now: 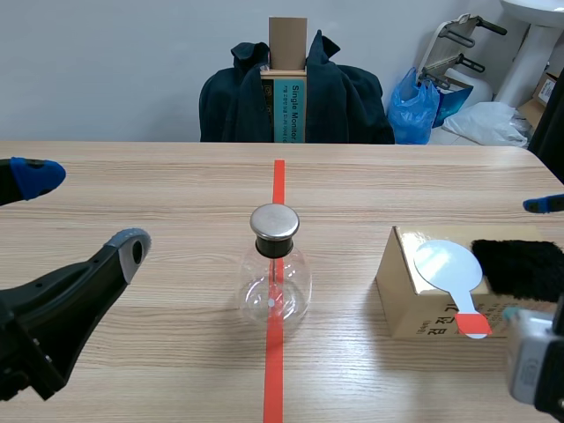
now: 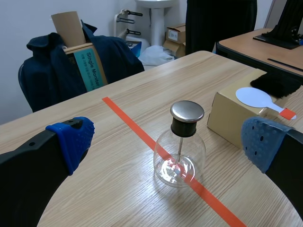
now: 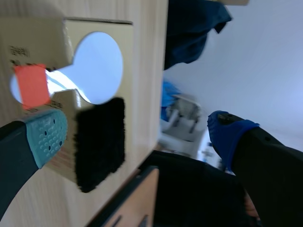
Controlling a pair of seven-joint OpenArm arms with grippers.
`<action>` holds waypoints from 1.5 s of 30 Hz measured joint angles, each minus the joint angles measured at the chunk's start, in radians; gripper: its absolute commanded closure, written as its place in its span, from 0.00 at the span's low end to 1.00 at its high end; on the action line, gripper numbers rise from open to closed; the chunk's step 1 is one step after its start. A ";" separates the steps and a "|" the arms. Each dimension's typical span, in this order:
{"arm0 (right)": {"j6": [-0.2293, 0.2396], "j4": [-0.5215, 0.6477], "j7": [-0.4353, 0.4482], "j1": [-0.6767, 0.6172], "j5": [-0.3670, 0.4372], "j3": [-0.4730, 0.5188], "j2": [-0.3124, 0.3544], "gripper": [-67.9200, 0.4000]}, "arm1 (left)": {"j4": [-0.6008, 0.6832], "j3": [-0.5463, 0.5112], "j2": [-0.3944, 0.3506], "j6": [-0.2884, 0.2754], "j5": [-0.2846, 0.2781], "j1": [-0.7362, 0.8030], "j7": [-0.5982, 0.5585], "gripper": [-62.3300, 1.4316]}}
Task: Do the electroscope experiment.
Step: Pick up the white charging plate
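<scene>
Standing at the table's middle, the flask (image 1: 275, 273) is unheld; the left gripper (image 1: 84, 211) and right gripper (image 3: 137, 135) both gape wide, empty. The paddle (image 1: 448, 267) lies flat on the box (image 1: 401, 304) at right, so a shallow pinch may slide it off.

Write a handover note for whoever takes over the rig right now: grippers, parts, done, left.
Left gripper: open, empty, to the side of the electroscope, which stands on the tape line mid-table.
Right gripper: open, empty, by the cardboard box.
White paddle and black fur pad lie side by side on the box.
Done: nothing gripped yet.
Left: probably rub paddle on fur, then bring it to the electroscope's metal cap.
</scene>
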 measured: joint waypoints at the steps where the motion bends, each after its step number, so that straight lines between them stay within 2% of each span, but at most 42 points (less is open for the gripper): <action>1: -0.077 -0.033 0.010 0.000 -0.047 -0.003 -0.013 0.10 | 0.000 0.000 0.000 0.000 0.000 0.000 0.000 0.00; 3: -0.202 -0.115 0.010 0.004 -0.130 -0.020 -0.035 0.10 | 0.000 0.000 0.000 0.000 0.000 0.000 0.000 0.00; 5: -0.285 -0.214 0.013 0.023 -0.174 -0.050 -0.050 0.10 | 0.000 0.000 0.000 0.000 0.000 0.000 0.001 0.00; 11: -0.513 -0.493 -0.010 0.158 -0.193 -0.192 -0.058 0.10 | 0.000 0.000 0.000 0.000 0.000 0.000 0.004 0.00; 13: -0.561 -0.548 -0.057 0.202 -0.193 -0.244 -0.058 0.10 | 0.000 0.000 0.000 0.000 0.000 0.000 0.004 0.00; 18: -0.643 -0.623 -0.148 0.278 -0.193 -0.362 -0.075 0.10 | 0.000 0.000 0.000 0.000 0.000 0.000 0.004 0.00; 21: -0.670 -0.624 -0.206 0.280 -0.194 -0.410 -0.091 0.10 | 0.000 0.000 0.000 0.000 0.000 0.000 0.005 0.00; 26: -0.671 -0.623 -0.299 0.272 -0.204 -0.449 -0.094 0.10 | 0.000 0.000 0.000 0.000 0.000 0.000 0.008 0.00; 33: -0.670 -0.620 -0.348 0.272 -0.204 -0.450 -0.094 0.10 | 0.000 0.000 0.000 0.000 0.000 0.000 0.008 0.00; 39: -0.670 -0.618 -0.347 0.277 -0.204 -0.449 -0.094 0.11 | 0.000 0.000 0.000 0.000 0.000 0.000 0.008 0.00; 42: -0.670 -0.617 -0.347 0.278 -0.205 -0.449 -0.094 0.19 | 0.000 0.000 0.000 0.000 0.000 0.000 0.008 0.00; 45: -0.670 -0.617 -0.344 0.281 -0.216 -0.449 -0.094 0.35 | 0.000 0.000 0.000 0.000 0.000 0.000 0.008 0.00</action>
